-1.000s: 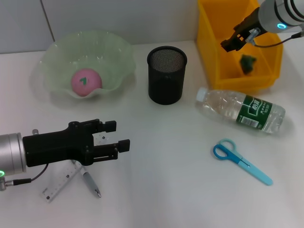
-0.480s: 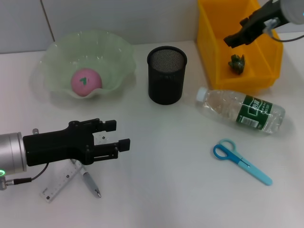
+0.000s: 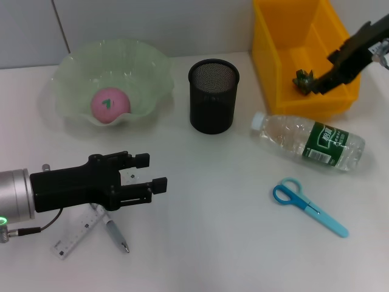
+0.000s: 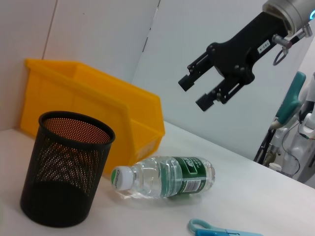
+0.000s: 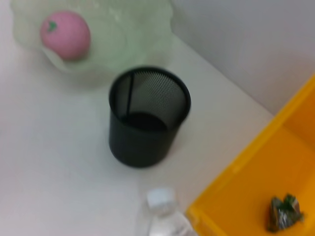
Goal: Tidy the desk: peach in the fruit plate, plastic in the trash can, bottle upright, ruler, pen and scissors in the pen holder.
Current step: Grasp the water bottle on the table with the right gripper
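Left gripper (image 3: 155, 173), jaws spread and empty, hovers nearest, over the ruler (image 3: 78, 233); beyond the pen holder (image 3: 213, 95), the right gripper (image 3: 322, 72), also spread, hangs above the trash can (image 3: 285, 42) containing crumpled plastic (image 3: 302, 79).

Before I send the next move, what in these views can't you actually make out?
- Pen: head view, upper part hidden under the left gripper.
- Ruler: head view, tick marks too fine to read, one end under the same gripper.
- Scissors: left wrist view, cut off by the picture edge.
- Bottle: right wrist view, only the cap end shows, blurred.
- Right gripper: head view, arm cut off by the edge.
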Available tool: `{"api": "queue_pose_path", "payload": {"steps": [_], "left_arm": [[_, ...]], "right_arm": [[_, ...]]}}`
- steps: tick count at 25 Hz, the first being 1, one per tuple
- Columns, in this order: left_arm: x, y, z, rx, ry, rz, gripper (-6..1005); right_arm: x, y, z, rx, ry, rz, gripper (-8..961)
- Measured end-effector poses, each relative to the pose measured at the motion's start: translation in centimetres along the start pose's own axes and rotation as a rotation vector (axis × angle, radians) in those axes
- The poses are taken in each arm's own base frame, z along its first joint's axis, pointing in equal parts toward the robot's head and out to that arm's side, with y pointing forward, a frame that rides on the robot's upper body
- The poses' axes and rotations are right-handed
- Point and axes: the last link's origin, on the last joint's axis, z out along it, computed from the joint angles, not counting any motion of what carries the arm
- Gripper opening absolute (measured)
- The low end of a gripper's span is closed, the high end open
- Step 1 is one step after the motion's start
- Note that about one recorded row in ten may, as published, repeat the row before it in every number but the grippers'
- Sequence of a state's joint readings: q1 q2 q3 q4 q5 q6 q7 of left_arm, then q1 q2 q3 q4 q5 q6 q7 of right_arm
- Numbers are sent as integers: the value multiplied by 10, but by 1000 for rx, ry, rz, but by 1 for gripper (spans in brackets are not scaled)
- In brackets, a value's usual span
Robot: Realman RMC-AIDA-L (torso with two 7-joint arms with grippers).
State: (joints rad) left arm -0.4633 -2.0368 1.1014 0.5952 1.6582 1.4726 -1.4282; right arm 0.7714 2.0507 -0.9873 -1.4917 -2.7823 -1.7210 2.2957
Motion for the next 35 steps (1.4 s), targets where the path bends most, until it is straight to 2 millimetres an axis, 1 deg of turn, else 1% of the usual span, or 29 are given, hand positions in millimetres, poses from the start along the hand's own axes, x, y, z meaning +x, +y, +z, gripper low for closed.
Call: {"api": "queue_pose_path", "payload": {"steps": [2, 3, 6, 7, 8, 11, 12, 13, 14, 17, 24, 32, 35], "left_arm": [[0, 0, 0, 0, 0, 0, 751], [0, 0, 0, 0, 0, 0, 751], [0, 0, 0, -1, 0, 1, 751], [0, 0, 0, -1, 0, 1, 751], [0, 0, 0, -1, 0, 1, 751], [0, 0, 0, 0, 0, 1, 751], [0, 0, 0, 0, 0, 1, 751], [0, 0, 0, 0, 0, 1, 751], [0, 0, 0, 0, 0, 0, 751], [0, 0, 0, 2, 0, -4, 751], [-1, -1, -2, 10, 5, -13, 751], [-3, 0, -3, 13, 7, -21, 750], [-3, 0, -3, 13, 8, -23, 750]], "right_arm": [[4, 2, 5, 6, 55, -14, 675], [4, 2, 5, 6, 55, -14, 691], [7, 6, 14, -7, 125, -36, 740], [8, 8, 20, -21, 164, -51, 756], [8, 8, 20, -21, 164, -51, 772], [10, 13, 31, -54, 208, -73, 820], [11, 15, 41, -78, 233, -80, 820], [12, 16, 46, -85, 244, -81, 820], [12, 16, 46, -85, 244, -81, 820], [13, 15, 56, -89, 267, -83, 819], [15, 13, 72, -84, 282, -98, 818], [17, 20, 94, -68, 309, -159, 817], [18, 20, 98, -64, 310, -162, 816]]}}
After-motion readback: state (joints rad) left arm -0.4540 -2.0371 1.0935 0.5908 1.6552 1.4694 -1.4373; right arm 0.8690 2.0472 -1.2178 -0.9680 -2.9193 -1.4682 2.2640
